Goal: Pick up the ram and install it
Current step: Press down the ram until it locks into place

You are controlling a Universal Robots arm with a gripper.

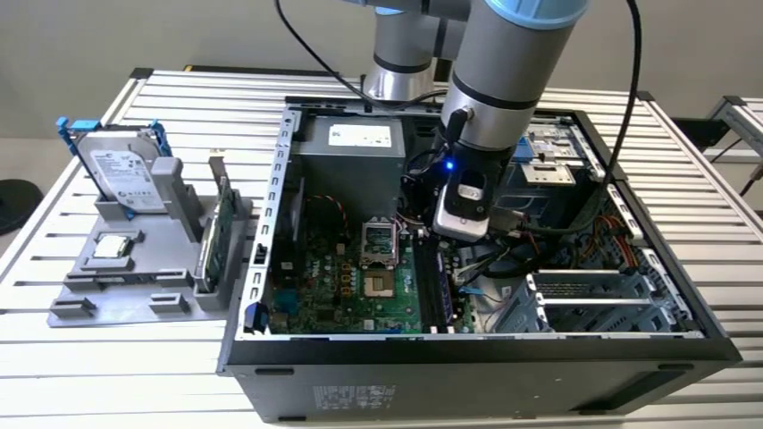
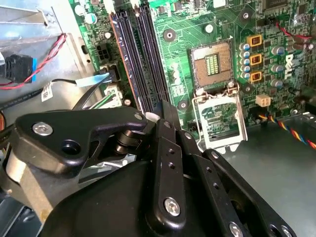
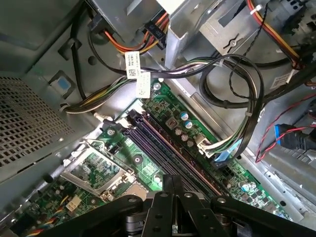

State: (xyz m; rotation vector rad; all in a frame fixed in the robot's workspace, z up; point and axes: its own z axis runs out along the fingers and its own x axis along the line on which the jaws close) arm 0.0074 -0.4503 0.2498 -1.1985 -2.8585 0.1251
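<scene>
1. The claw (image 2: pixel 165 117) has its two black fingers (image 2: pixel 174 163) drawn almost together, with nothing held between them.
2. In the first wrist view the ram (image 3: pixel 174 181) shows as a narrow dark strip at the long black slots (little else of it can be made out).
3. The ram is at the near end of the long black slots (image 2: pixel 136 54), running the same way as they do; whether it touches one I cannot tell.
4. One of the slots (image 3: pixel 168 148) looks filled in both wrist views.
5. The arm (image 1: pixel 501 63) reaches steeply down into the open computer case (image 1: pixel 277 179), wrist pointing at the slots.
6. Beside the slots sits the square chip socket (image 2: pixel 213 59), its metal flap lifted.
7. Well apart from the slots, outside the case on the exterior view's left, a grey tray (image 1: pixel 120 286) carries a hard drive (image 1: pixel 125 174) and a green card (image 1: pixel 213 237), both standing upright.
</scene>
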